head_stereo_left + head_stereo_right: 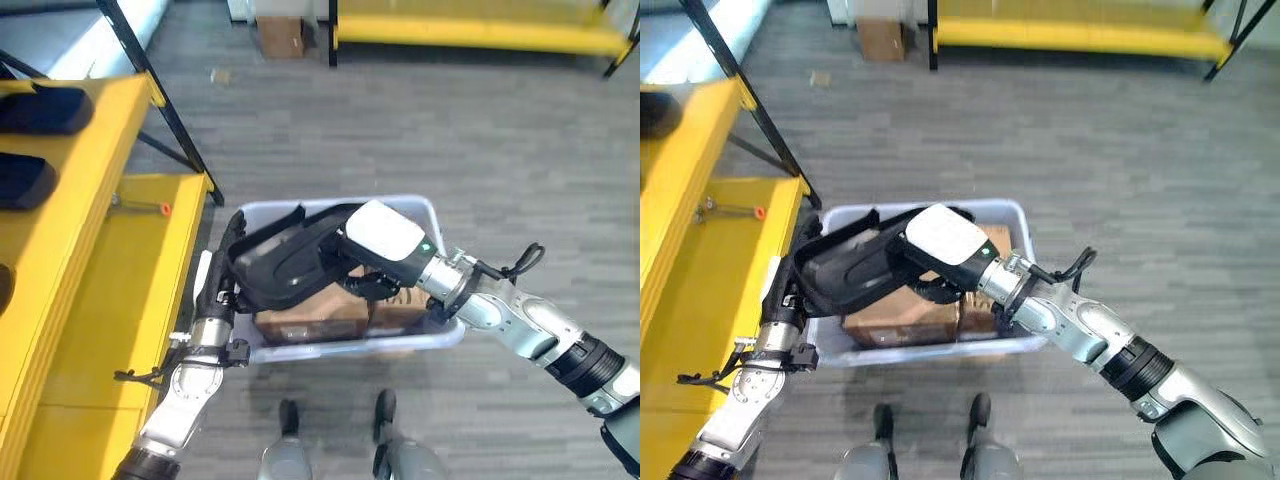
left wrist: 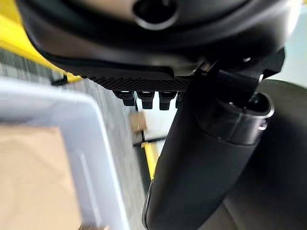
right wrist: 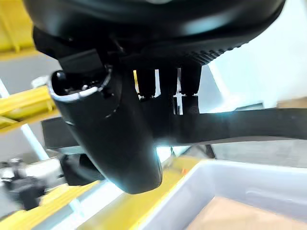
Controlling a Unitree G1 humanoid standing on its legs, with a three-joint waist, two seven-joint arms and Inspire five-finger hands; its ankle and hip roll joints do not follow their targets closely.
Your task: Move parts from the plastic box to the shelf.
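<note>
A large black moulded part (image 1: 285, 260) is held tilted just above the pale plastic box (image 1: 420, 208) on the floor. My right hand (image 1: 385, 238), with a white cover on its back, grips the part's right end; in the right wrist view its thumb (image 3: 120, 139) and fingers pinch the part's edge (image 3: 249, 125). My left hand (image 1: 222, 290) is open at the part's left end, beside the box's left wall (image 2: 81, 143). Brown cardboard boxes (image 1: 310, 320) lie inside the plastic box under the part. The yellow shelf (image 1: 130, 300) stands to the left.
Three dark parts (image 1: 40, 110) (image 1: 20, 180) lie on the shelf's upper level. A small orange-tipped item (image 1: 160, 208) rests on the lower board. Black diagonal shelf struts (image 1: 165, 110) rise behind the box. A cardboard carton (image 1: 280, 35) and a yellow rack (image 1: 480, 30) stand far back.
</note>
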